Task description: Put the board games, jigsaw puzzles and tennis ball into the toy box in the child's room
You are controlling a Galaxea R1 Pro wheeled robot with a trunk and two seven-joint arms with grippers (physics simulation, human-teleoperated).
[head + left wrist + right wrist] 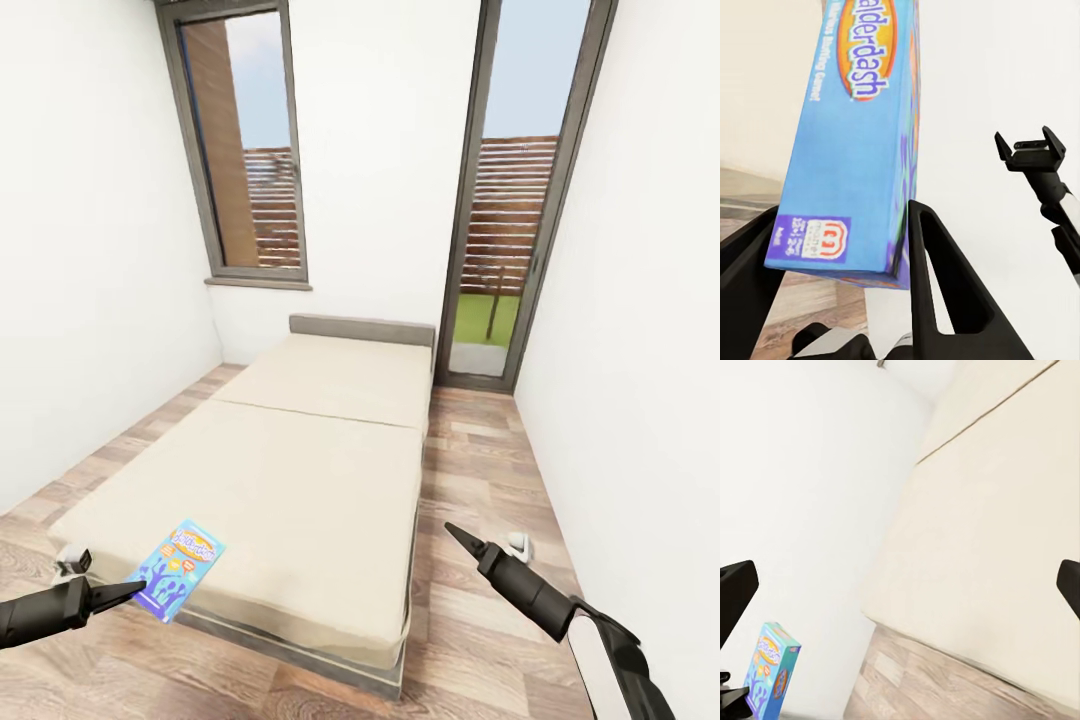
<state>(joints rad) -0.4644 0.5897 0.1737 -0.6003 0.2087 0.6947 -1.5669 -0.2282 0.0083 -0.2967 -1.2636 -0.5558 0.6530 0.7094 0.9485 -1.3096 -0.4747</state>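
**A:** Listing from the left: item one, your left gripper, low at the near left corner of the bed. Its two fingers pinch the lower edge of the blue board game; in the left wrist view the box stands between the dark fingers, one on each broad face. The box sits tilted, over the mattress edge and apparently lifted off it.

**B:** Item two?

**A:** The bed itself, cream mattress in two sections, nothing else lying on the part you can see. Wood floor around it.

**B:** And on the right?

**A:** Item three, your right gripper, hanging over the floor beside the bed's right edge, carrying nothing. Its tips sit wide apart at the edges of the right wrist view, so I read it as spread.

**B:** How do I handle this step well?

**A:** You hold the box by one short end only, so most of its length hangs beyond the pinch. I would keep the squeeze firm, raise it well clear of the mattress before you turn the base, and move slowly; a quick swing could lever it out of the fingers. Keep the right arm tucked away from the bed frame as you go. The toy box is on the table, so carry the game level enough to drop in flat.
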